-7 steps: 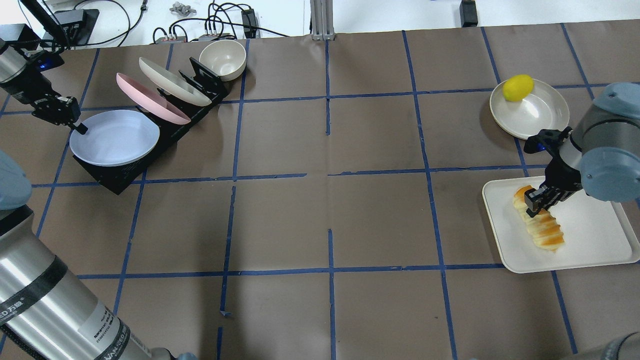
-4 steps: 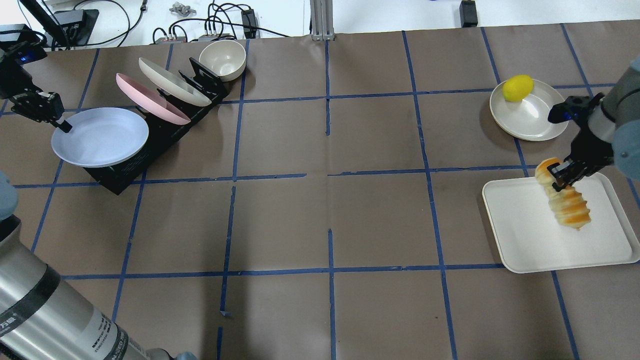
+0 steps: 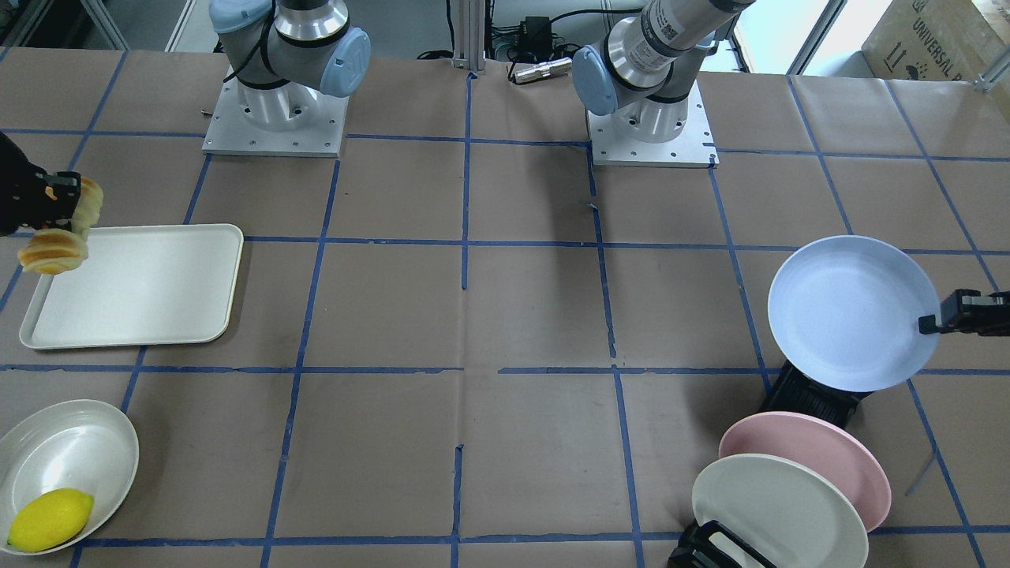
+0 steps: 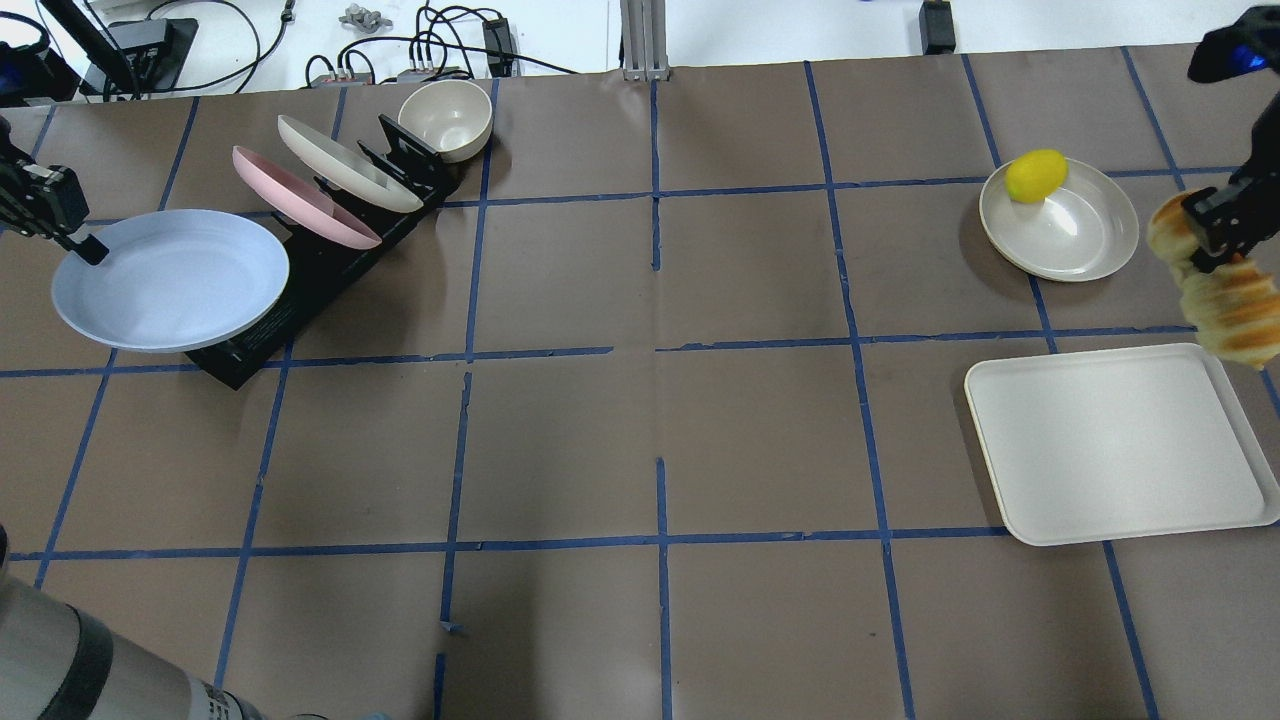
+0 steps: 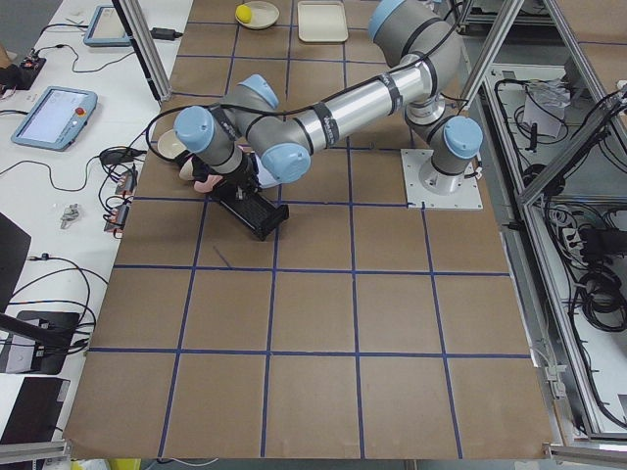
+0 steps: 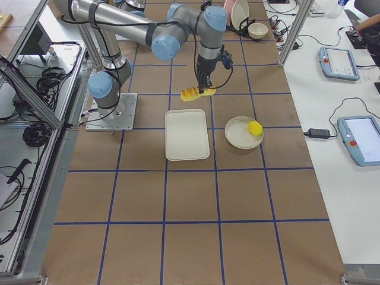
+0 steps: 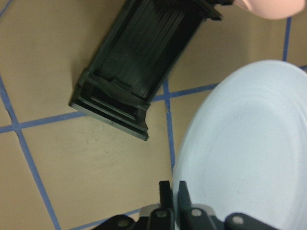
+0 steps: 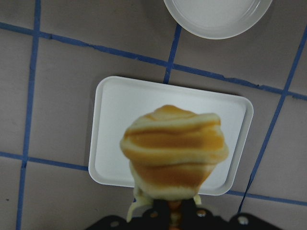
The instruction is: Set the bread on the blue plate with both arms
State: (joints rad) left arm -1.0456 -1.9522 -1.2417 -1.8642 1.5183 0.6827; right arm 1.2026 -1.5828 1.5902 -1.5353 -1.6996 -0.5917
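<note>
White tray (image 4: pixel 1110 450) lies bare on the robot's right. Pale blue plate (image 4: pixel 170 280) rides in the air over the end of the black rack (image 4: pixel 300 285), with the left gripper (image 4: pixel 88 247) pinching its rim, jaws almost together and only that thin edge between them. I'd call it stiff, smooth and light; an edge hold could let it tip, so it should be carried level. Bread (image 4: pixel 1225 300) hangs in the air by the tray's edge, near the cream dish (image 4: pixel 1075 232), the right gripper (image 4: pixel 1205 235) squeezing it close to 1 end while the other droops. Soft and squashy, I'd say; the ridges help, but mid-length would hold steadier.
</note>
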